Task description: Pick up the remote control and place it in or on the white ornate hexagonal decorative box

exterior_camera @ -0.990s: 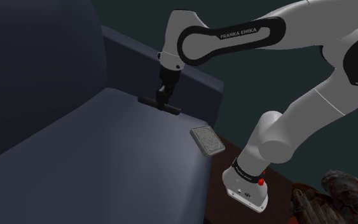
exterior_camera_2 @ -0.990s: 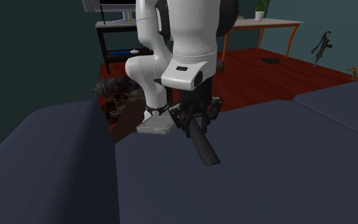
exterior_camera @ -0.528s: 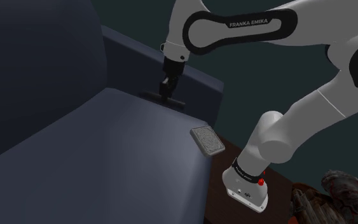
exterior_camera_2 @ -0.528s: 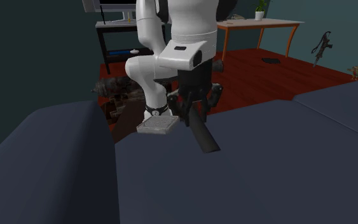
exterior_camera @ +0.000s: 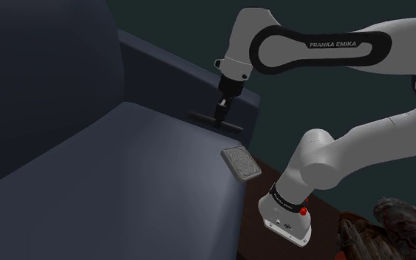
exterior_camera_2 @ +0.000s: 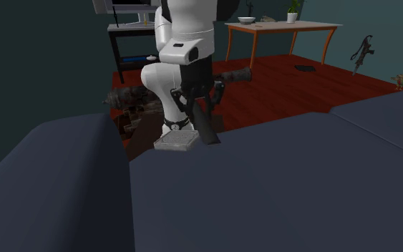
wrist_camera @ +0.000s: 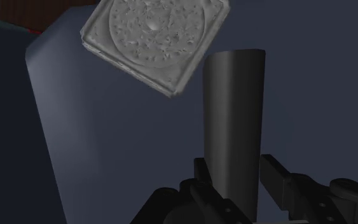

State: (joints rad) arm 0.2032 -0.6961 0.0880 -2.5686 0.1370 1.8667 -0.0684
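Here, a white arm (exterior_camera: 324, 52) reaches over a dark blue sofa (exterior_camera: 125, 170). Its black claw (exterior_camera: 219, 118) is clamped on a slim black remote (exterior_camera: 232, 126), gripping it near the middle. In the shoulder view the remote sticks out to both sides of the claw like a crossbar. It hangs over the far corner of the seat, just in front of the armrest.

In the wrist view the fingers (wrist_camera: 276, 175) press against the remote (wrist_camera: 234, 121) from both sides, and the remote runs straight out past the claw (wrist_camera: 234, 177). Beyond the remote's free end and off to one side lies the box (wrist_camera: 153, 38). It is grey and looks square, with a round embossed pattern on top. The box is apart from the remote.

In the shoulder view the box (exterior_camera: 241, 163) rests flat on the seat's edge nearest the stand, below the remote and near it.

The second exterior view faces the arm across the sofa (exterior_camera_2: 264, 186). The claw (exterior_camera_2: 196, 109) holds the remote (exterior_camera_2: 207, 130) slanting downward, just to the right of the box (exterior_camera_2: 175, 142) in that view. Behind lie a red floor (exterior_camera_2: 293, 79) and a table (exterior_camera_2: 282, 26).
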